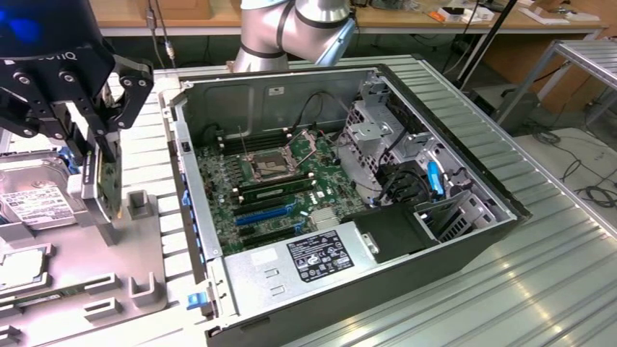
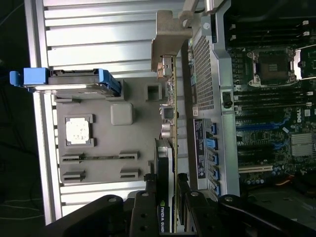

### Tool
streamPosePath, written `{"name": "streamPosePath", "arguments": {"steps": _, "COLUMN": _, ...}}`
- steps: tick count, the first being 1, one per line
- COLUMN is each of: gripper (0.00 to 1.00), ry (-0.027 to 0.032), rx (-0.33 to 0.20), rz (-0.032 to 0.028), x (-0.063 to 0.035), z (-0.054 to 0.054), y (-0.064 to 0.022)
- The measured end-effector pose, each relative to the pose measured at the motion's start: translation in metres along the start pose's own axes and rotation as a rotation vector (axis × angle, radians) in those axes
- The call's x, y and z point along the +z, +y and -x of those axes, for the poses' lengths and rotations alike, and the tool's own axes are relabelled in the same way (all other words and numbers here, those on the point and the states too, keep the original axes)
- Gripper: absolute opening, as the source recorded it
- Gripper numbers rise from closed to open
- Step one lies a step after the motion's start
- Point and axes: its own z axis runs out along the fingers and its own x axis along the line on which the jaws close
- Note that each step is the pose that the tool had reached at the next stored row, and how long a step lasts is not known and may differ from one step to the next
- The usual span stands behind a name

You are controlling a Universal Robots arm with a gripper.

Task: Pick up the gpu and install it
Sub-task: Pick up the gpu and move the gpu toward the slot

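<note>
Down at the front, a grey tray sits on the ribbed metal surface. It has little pockets and posts, each shaped for one part, so the parts do not slide around. A square chip lies flat in one pocket. A silver hard drive with blue side rails rests in another.

Right above the tray, the gpu stands on its thin edge, straight up and down. I think it is held this way because a card goes into its slot edge first. I cannot tell if its bottom edge touches the tray post under it.

The black hand hangs over the card. Its two fingers are partly closed, one on each flat side, and they squeeze the card near one end. So the hand is gripping the gpu.

Just beside the tray is the computer case. It lies on its side with the cover off, so the green board faces up and can be reached from above. A long blue slot on the board is bare. Further back, the silver arm rises behind the case, and wooden desks stand past it.
</note>
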Motion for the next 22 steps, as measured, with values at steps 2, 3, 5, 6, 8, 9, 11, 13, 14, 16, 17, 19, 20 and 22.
{"name": "streamPosePath", "arguments": {"steps": 2, "gripper": 0.27, "ry": -0.0001, "rx": 0.000, "rz": 0.0000, "x": 0.0001, "z": 0.0016, "y": 0.0001}}
{"name": "streamPosePath", "arguments": {"steps": 3, "gripper": 0.27, "ry": 0.0000, "rx": 0.000, "rz": 0.0000, "x": 0.0001, "z": 0.0026, "y": 0.0002}}
{"name": "streamPosePath", "arguments": {"steps": 5, "gripper": 0.27, "ry": -0.0001, "rx": 0.000, "rz": 0.0000, "x": 0.0002, "z": 0.0040, "y": 0.0004}}
{"name": "streamPosePath", "arguments": {"steps": 6, "gripper": 0.27, "ry": -0.0001, "rx": 0.000, "rz": 0.0000, "x": 0.0002, "z": 0.0045, "y": 0.0004}}
{"name": "streamPosePath", "arguments": {"steps": 8, "gripper": 0.27, "ry": 0.0000, "rx": 0.000, "rz": 0.0000, "x": 0.0003, "z": 0.0056, "y": 0.0005}}
{"name": "streamPosePath", "arguments": {"steps": 9, "gripper": 0.27, "ry": -0.0001, "rx": 0.000, "rz": 0.0000, "x": 0.0003, "z": 0.0059, "y": 0.0005}}
{"name": "streamPosePath", "arguments": {"steps": 11, "gripper": 0.27, "ry": 0.0000, "rx": 0.000, "rz": 0.0000, "x": 0.0003, "z": 0.0066, "y": 0.0006}}
{"name": "streamPosePath", "arguments": {"steps": 13, "gripper": 0.27, "ry": -0.0001, "rx": 0.000, "rz": 0.0000, "x": 0.0003, "z": 0.0072, "y": 0.0006}}
{"name": "streamPosePath", "arguments": {"steps": 14, "gripper": 0.27, "ry": -0.0001, "rx": 0.000, "rz": 0.0001, "x": 0.0004, "z": 0.0074, "y": 0.0006}}
{"name": "streamPosePath", "arguments": {"steps": 16, "gripper": 0.27, "ry": -0.0001, "rx": 0.000, "rz": 0.0000, "x": 0.0004, "z": 0.0082, "y": 0.0007}}
{"name": "streamPosePath", "arguments": {"steps": 17, "gripper": 0.27, "ry": -0.0001, "rx": 0.000, "rz": 0.0000, "x": 0.0004, "z": 0.0086, "y": 0.0007}}
{"name": "streamPosePath", "arguments": {"steps": 19, "gripper": 0.27, "ry": 0.0000, "rx": 0.000, "rz": 0.0000, "x": 0.0004, "z": 0.0094, "y": 0.0008}}
{"name": "streamPosePath", "arguments": {"steps": 20, "gripper": 0.27, "ry": -0.0001, "rx": 0.000, "rz": 0.0000, "x": 0.0004, "z": 0.0097, "y": 0.0008}}
{"name": "streamPosePath", "arguments": {"steps": 22, "gripper": 0.27, "ry": 0.0000, "rx": 0.000, "rz": 0.0000, "x": 0.0005, "z": 0.0105, "y": 0.0008}}
